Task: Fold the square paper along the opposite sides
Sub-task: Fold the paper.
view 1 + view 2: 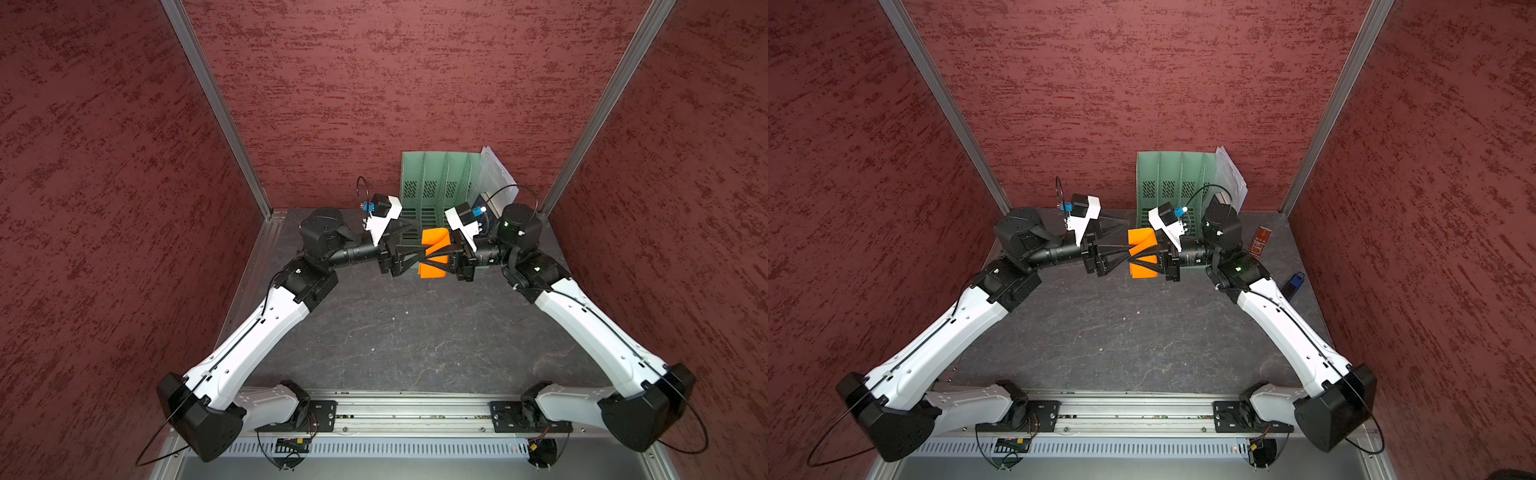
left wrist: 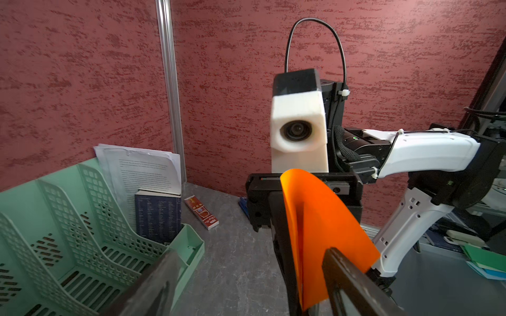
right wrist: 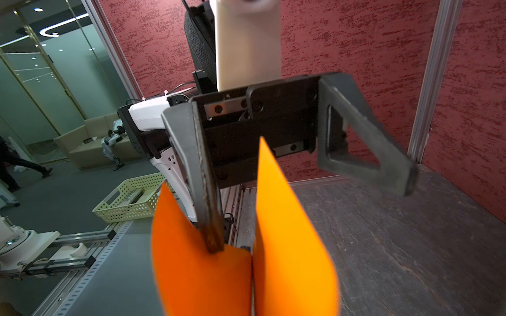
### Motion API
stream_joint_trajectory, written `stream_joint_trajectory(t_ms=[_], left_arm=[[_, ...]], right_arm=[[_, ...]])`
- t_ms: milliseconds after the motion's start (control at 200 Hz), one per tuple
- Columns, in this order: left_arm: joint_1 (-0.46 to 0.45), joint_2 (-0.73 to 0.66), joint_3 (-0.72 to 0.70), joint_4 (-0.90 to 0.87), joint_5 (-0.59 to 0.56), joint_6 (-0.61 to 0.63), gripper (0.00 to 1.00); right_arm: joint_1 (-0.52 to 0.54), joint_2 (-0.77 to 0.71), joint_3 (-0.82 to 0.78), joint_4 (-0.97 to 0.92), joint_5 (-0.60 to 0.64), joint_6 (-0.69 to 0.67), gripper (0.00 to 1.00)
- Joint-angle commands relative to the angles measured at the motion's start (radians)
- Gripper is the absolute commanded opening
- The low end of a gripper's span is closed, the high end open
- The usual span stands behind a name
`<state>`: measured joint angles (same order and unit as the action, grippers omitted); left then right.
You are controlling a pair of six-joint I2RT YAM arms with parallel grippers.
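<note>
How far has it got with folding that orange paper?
Done: the square paper is lifted and curled over, not flattened. In hand: the right end effector pinches it; the left end effector gapes open. To do: align opposite sides and press a crease.

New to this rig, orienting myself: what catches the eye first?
The bright orange square paper, bowed into a loop, hangs in midair mid-scene. The right gripper pinches it; the left gripper faces it with jaws wide open. Behind stands a green file rack.
</note>
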<state>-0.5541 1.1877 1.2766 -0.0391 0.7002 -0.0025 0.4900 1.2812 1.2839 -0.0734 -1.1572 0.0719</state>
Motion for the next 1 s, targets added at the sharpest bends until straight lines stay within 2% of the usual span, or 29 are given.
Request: stream_joint_trajectory(t_ms=[0, 150, 275, 441, 796, 886, 992], left_arm=[[0.035, -0.059, -0.025, 0.02, -0.033, 0.003, 0.91], [0.072, -0.109, -0.07, 0.057, 0.006, -0.035, 0.95], [0.072, -0.098, -0.091, 0.074, 0.064, -0.071, 0.96], [0.034, -0.039, -0.108, 0.127, 0.09, -0.103, 0.97], [-0.025, 0.043, -0.076, 0.194, 0.07, -0.114, 0.98], [-0.028, 0.039, -0.078, 0.205, 0.06, -0.114, 0.92], [-0.03, 0.03, -0.08, 0.212, 0.053, -0.111, 0.75]], right_arm=[[0.012, 0.004, 0.014, 0.025, -0.006, 0.0, 0.1], [0.012, 0.005, 0.013, 0.026, -0.004, -0.002, 0.1], [0.012, 0.01, 0.012, 0.032, -0.005, 0.006, 0.1], [0.012, 0.016, 0.015, 0.038, -0.005, 0.013, 0.1], [0.012, 0.015, 0.012, 0.037, -0.006, 0.01, 0.11], [0.012, 0.017, 0.011, 0.036, -0.004, 0.008, 0.11], [0.012, 0.02, 0.011, 0.036, -0.005, 0.009, 0.11]])
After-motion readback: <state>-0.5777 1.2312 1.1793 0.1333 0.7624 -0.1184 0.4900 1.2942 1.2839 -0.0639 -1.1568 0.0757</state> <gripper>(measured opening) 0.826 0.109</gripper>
